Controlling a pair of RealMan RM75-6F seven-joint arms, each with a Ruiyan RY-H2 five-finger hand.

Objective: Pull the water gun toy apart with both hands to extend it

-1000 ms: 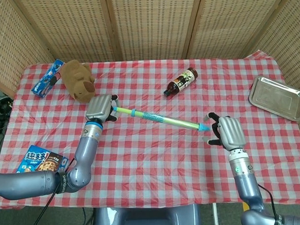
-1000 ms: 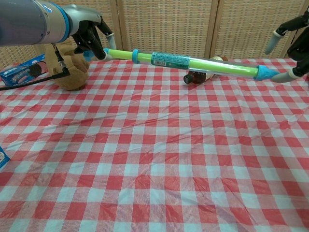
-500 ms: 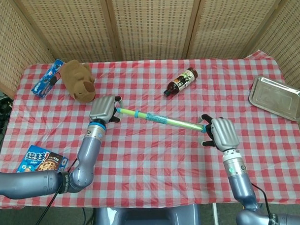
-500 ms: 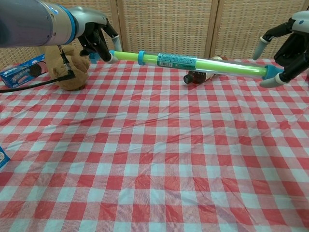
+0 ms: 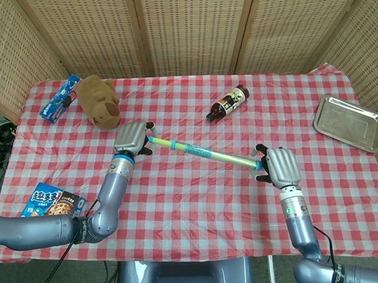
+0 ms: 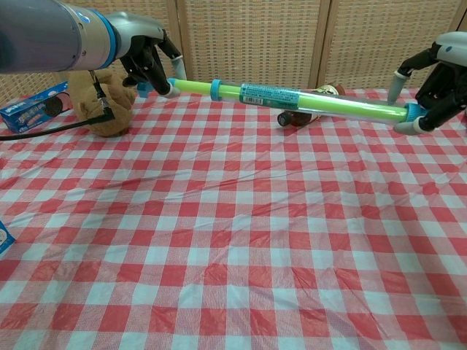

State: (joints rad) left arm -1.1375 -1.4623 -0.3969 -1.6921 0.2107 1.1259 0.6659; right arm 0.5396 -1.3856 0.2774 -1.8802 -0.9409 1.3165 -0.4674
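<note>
right hand (image 6: 446, 80) partly beyond frame edge

Red-checked table (image 5: 178, 198): bottle (image 5: 227, 103), tray (image 5: 348, 123)

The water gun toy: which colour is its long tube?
The water gun toy has a bright yellow-green tube, seen best in the chest view.

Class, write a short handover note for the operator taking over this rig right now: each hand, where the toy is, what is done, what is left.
Left hand holds one end of the water gun toy; right hand holds the blue cap at the other end.
The toy is held in the air above the checked table, about level.
Done: both ends gripped, toy lifted.
Left: pull the hands apart to extend it; how far it is out already cannot be told.
</note>
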